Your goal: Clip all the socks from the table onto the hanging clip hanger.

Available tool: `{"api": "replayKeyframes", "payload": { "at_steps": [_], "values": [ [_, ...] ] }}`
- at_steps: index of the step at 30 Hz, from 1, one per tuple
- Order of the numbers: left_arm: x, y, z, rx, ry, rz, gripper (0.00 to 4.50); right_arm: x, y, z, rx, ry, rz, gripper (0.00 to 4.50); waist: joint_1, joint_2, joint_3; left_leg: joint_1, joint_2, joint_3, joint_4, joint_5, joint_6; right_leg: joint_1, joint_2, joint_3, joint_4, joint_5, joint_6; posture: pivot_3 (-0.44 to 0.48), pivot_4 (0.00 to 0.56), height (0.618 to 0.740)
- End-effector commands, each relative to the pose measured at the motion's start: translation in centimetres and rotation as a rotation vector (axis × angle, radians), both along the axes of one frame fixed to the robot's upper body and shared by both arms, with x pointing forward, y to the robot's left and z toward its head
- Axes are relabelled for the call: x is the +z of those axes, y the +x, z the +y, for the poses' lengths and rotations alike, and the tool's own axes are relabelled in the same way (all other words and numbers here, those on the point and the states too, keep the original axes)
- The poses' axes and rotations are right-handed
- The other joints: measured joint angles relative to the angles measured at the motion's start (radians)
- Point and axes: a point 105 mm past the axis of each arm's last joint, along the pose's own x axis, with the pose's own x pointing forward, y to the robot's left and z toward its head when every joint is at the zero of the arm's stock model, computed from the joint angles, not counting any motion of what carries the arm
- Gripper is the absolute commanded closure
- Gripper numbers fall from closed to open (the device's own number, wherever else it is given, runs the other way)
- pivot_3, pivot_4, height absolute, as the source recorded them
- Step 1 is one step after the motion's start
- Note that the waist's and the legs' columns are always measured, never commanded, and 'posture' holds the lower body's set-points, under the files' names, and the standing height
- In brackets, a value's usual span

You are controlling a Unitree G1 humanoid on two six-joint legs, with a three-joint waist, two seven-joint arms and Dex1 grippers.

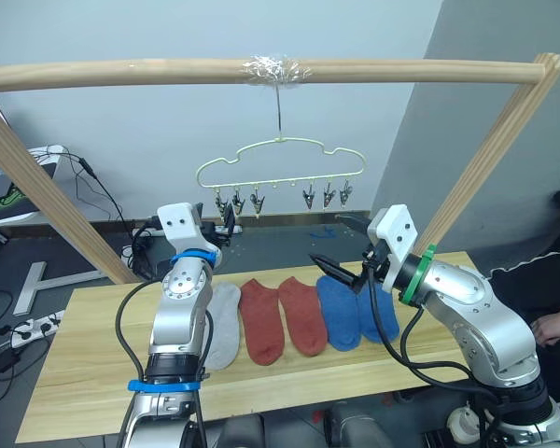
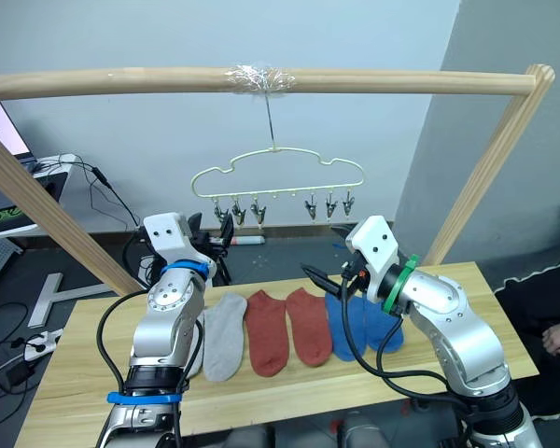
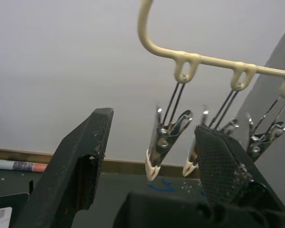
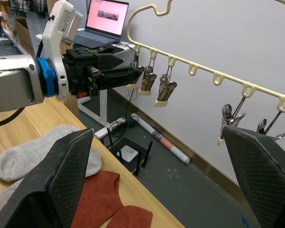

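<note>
Left tool (image 3: 147,156) spread, just beside clip hanger (image 3: 213,61).

Clip hanger (image 4: 213,76); left end effector (image 4: 115,76) at its clips; grey sock (image 4: 33,154), rust socks (image 4: 97,202) on desk (image 4: 47,111).

Wooden pole frame (image 1: 261,70) overhead; open laptop (image 4: 107,19) behind; seated person (image 1: 555,313) at right edge.

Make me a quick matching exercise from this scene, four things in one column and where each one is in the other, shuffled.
1. clip hanger
2. blue socks
3. rust red socks
4. left gripper

A. middle of the sock row
B. raised by the hanger's leftmost clips
C. hanging from the wooden bar
D. on the table below the right gripper

Pairs: 1-C, 2-D, 3-A, 4-B
</note>
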Motion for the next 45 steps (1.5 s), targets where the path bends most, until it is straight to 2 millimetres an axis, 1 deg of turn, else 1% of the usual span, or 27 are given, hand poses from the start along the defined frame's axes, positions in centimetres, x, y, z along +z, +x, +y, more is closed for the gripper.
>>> {"api": "replayKeyframes", "payload": {
  "at_steps": [1,4,7,11,14,22,26,29,35,38,41,45],
  "values": [
    [1.5,-0.3,-0.4,-0.040,-0.001,-0.055,1.40,1.7,-0.3,-0.1,0.002,0.020,-0.062,0.00,0.000,0.000,0.002,0.000,0.000,0.000,0.000,0.000,0.000,0.000,0.000,0.000,0.000,0.000,0.000,0.165,0.137,0.740],
    [1.6,-0.6,-0.6,-0.065,0.009,-0.055,1.40,1.7,-0.3,-0.1,0.001,0.021,-0.061,0.00,0.000,0.001,0.004,0.000,0.000,0.000,0.000,0.000,0.000,0.000,0.000,0.000,-0.001,0.000,0.000,0.163,0.139,0.740],
    [1.1,-0.6,-0.1,-0.045,0.019,-0.044,1.40,1.7,-0.4,-0.1,0.003,0.020,-0.060,0.00,0.000,0.000,0.007,-0.001,0.000,0.000,0.000,0.000,0.000,0.000,0.000,0.000,-0.001,0.000,0.000,0.163,0.139,0.740],
    [0.6,-0.2,0.1,-0.029,0.034,-0.039,1.40,1.7,-0.4,-0.1,0.004,0.016,-0.059,0.00,0.000,0.000,0.011,-0.001,0.000,0.000,0.000,0.000,0.000,0.000,0.000,0.000,-0.001,0.000,0.000,0.161,0.140,0.740],
    [0.5,0.4,-0.2,-0.022,0.035,-0.043,1.40,1.7,-0.3,-0.2,0.003,0.012,-0.059,0.00,0.000,-0.001,0.013,-0.001,0.000,0.000,0.000,0.000,0.000,0.000,0.000,0.000,-0.001,0.000,0.000,0.158,0.140,0.740],
    [1.6,2.0,-0.8,-0.023,0.006,-0.083,1.40,1.8,-0.3,-0.3,-0.001,0.010,-0.058,0.00,0.001,-0.001,0.016,-0.005,0.000,-0.002,0.000,0.000,0.000,-0.003,0.000,-0.001,-0.002,0.000,0.000,0.158,0.140,0.740],
    [2.7,2.6,-1.1,-0.024,0.003,-0.114,1.40,1.8,-0.3,-0.4,-0.001,0.008,-0.058,0.00,0.001,-0.001,0.017,-0.007,0.000,-0.002,0.000,0.000,0.000,-0.004,0.000,-0.002,-0.002,0.000,0.000,0.158,0.140,0.740],
    [3.2,2.7,-1.1,-0.021,0.005,-0.128,1.40,1.8,-0.3,-0.4,-0.002,0.007,-0.059,0.00,0.001,-0.001,0.017,-0.009,0.000,-0.003,0.000,0.000,0.000,-0.005,0.000,-0.002,-0.002,0.001,-0.001,0.158,0.140,0.740],
    [3.2,2.3,-0.7,-0.009,0.068,-0.144,1.40,1.9,-0.3,-0.5,-0.005,0.009,-0.058,0.00,0.001,-0.001,0.017,-0.010,0.000,-0.003,0.000,0.000,0.000,-0.007,0.000,-0.002,-0.002,0.002,-0.002,0.149,0.144,0.740],
    [3.2,2.1,-0.7,-0.010,0.070,-0.147,1.40,1.8,-0.3,-0.5,-0.003,0.010,-0.056,0.00,0.002,-0.001,0.017,-0.010,0.000,-0.003,0.000,0.000,0.000,-0.007,0.000,-0.003,-0.002,0.002,-0.002,0.151,0.145,0.740],
    [3.5,2.1,-0.9,-0.022,0.086,-0.166,2.00,1.8,-0.2,-0.4,-0.003,0.010,-0.054,0.00,0.002,-0.001,0.017,-0.010,0.000,-0.003,0.001,0.000,0.000,-0.007,0.000,-0.003,-0.002,0.002,-0.001,0.151,0.145,0.740],
    [3.7,2.1,-1.1,-0.035,0.074,-0.173,3.17,1.8,-0.2,-0.4,-0.003,0.013,-0.051,0.00,0.002,-0.001,0.017,-0.010,0.000,-0.003,0.001,0.000,0.000,-0.007,0.000,-0.003,-0.002,0.002,-0.001,0.151,0.145,0.740]
  ]
}}
